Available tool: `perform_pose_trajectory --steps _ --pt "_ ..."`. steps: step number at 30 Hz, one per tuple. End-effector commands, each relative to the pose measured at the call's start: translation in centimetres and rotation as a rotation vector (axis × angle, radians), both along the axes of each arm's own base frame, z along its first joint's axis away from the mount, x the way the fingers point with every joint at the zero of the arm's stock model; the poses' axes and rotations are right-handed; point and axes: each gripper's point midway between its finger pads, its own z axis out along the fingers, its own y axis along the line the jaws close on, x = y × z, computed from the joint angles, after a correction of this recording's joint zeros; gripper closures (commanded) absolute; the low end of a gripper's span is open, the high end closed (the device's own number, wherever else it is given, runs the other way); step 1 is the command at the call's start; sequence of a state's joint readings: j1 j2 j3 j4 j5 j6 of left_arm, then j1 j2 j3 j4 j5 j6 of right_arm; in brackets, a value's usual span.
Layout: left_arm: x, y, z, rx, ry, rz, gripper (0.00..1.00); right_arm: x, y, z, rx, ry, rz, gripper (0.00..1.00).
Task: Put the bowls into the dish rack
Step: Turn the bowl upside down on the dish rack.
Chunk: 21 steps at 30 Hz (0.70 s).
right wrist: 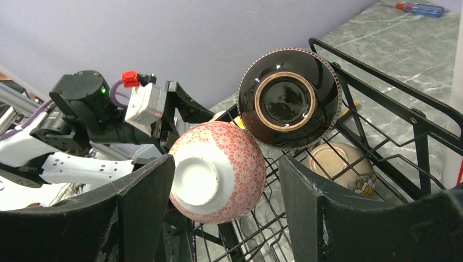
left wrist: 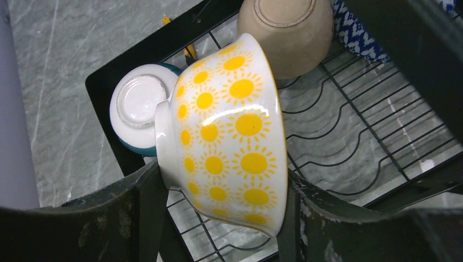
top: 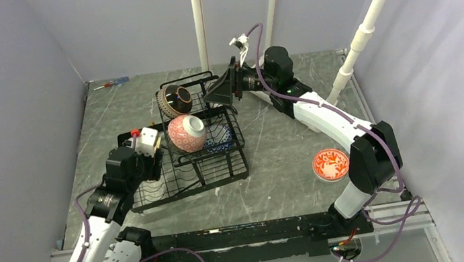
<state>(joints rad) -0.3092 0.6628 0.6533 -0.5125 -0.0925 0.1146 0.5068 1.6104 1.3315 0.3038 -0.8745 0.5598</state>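
My left gripper (left wrist: 225, 176) is shut on a white bowl with yellow suns (left wrist: 229, 125). It holds the bowl on its side, one finger at the foot and one at the rim, over the left end of the black wire dish rack (top: 221, 173). A teal-and-white bowl (left wrist: 136, 103), a beige bowl (left wrist: 286, 33) and a blue-white zigzag bowl (left wrist: 355, 33) lie in the rack. On the upper tier rest a pink patterned bowl (right wrist: 215, 172) and a dark striped bowl (right wrist: 289, 98). My right gripper (right wrist: 226, 161) is open to the right of the dark bowl, holding nothing. A red patterned bowl (top: 330, 164) sits on the table.
A screwdriver (top: 111, 84) lies at the table's far left corner. White poles (top: 198, 20) rise behind the rack. Grey walls close in the left and right sides. The right arm (top: 329, 118) stretches across the table's right half.
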Motion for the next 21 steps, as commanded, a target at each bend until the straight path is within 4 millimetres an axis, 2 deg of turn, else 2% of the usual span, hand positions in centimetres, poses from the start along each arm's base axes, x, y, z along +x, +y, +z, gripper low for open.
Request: perform_pose_trajectory --steps 1,11,17,21 --pt "1.3 -0.2 3.2 0.060 -0.219 -0.081 0.97 -1.1 -0.8 2.8 0.055 -0.090 0.018 0.26" --pt "0.8 -0.9 1.4 0.229 -0.310 -0.264 0.98 -1.1 -1.5 2.5 0.065 -0.081 0.016 0.26" --pt "0.6 -0.9 -0.7 0.315 -0.301 -0.333 0.97 -1.1 -1.8 2.3 0.068 -0.077 0.016 0.26" --pt "0.7 -1.5 -0.8 0.334 -0.341 -0.380 0.97 -1.1 -1.8 2.3 0.072 -0.077 0.018 0.26"
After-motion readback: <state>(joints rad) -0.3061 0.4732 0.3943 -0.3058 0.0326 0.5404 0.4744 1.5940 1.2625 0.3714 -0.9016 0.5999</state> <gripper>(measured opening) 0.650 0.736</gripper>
